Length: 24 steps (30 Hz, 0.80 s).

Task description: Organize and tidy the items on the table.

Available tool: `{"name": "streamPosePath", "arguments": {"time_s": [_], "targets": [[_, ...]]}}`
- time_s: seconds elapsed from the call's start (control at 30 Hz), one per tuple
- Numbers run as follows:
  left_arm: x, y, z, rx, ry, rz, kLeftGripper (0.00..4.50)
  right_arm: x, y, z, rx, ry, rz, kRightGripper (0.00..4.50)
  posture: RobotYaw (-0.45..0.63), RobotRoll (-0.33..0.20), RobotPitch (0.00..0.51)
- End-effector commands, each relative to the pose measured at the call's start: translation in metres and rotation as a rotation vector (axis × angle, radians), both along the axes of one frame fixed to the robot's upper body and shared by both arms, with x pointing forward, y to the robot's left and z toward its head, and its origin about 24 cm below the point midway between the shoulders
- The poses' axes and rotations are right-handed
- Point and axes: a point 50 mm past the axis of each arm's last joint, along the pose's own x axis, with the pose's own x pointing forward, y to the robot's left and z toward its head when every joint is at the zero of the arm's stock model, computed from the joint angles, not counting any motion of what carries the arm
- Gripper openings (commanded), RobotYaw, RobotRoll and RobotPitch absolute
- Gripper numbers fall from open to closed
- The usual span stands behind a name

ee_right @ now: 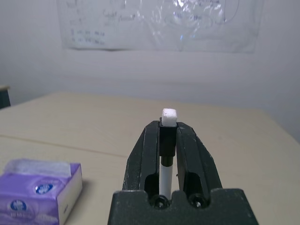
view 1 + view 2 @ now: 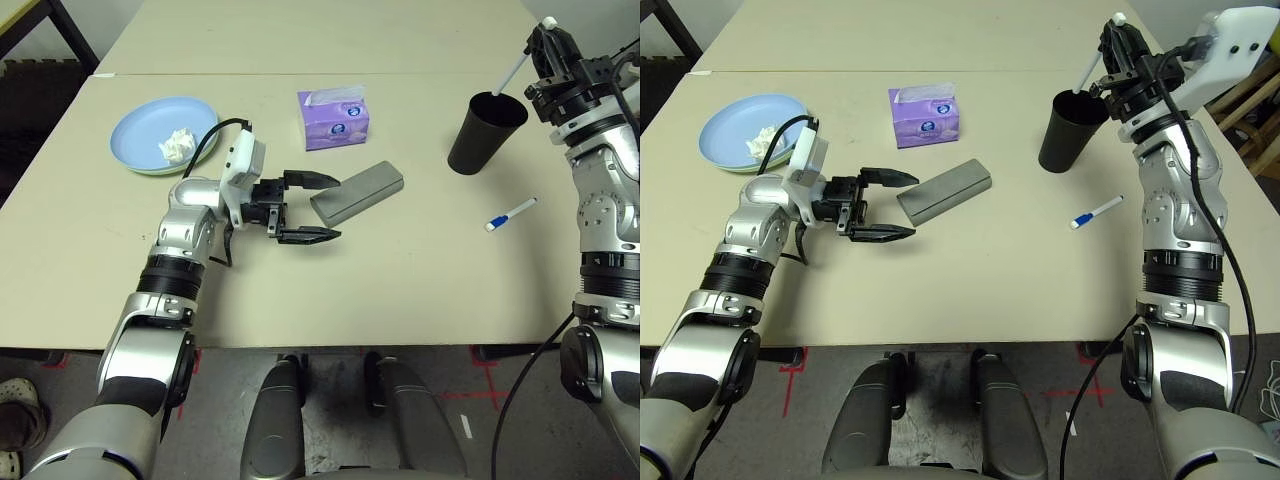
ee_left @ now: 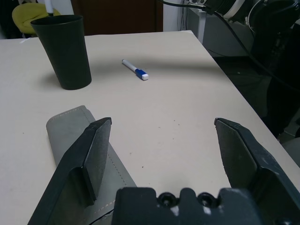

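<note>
A slim white pen [image 2: 1092, 63] stood tip-down in the black plastic cup [image 2: 1071, 132] at the beige table's [image 2: 1000, 270] two o'clock, the right gripper's [image 2: 1118, 52] fingers clamped on it, probably for stowing. The left gripper's [image 2: 885, 205] fingers were spread, facing the grey oblong glasses case [image 2: 945, 190], likely readying a grasp.

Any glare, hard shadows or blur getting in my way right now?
Left eye view: even light, soft shadow beside the black cup, no glare on the table. Left wrist view: pen sharp, left gripper fingers close and slightly soft. Right wrist view: background wall sheet blurred and shiny.
</note>
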Motion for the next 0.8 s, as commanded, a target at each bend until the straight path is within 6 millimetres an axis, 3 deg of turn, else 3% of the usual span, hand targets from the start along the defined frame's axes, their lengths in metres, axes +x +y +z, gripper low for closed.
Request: {"name": "streamPosePath", "arguments": {"time_s": [0.03,0.37,0.4,0.7,0.8], "targets": [[0.000,0.000,-0.001,0.009,0.000,-0.012,4.50,0.001,0.000,0.001,-0.012,0.039,-0.020,0.33,0.06,0.000,0.232],[0.001,0.000,0.000,0.010,-0.004,-0.015,4.50,0.003,0.003,-0.003,-0.001,0.171,-0.016,0.33,0.06,0.000,0.232],[0.001,0.000,0.000,0.010,-0.004,-0.015,4.50,0.003,0.004,-0.002,0.000,0.180,-0.011,1.08,0.06,0.000,0.232],[0.000,0.000,0.000,0.008,-0.003,-0.016,4.50,0.001,0.003,0.008,-0.022,0.189,-0.025,4.37,0.06,0.000,0.233],[0.000,-0.001,0.000,0.006,-0.003,-0.016,4.50,-0.001,0.009,0.020,-0.033,0.084,0.054,4.44,0.06,0.000,0.235]]}}
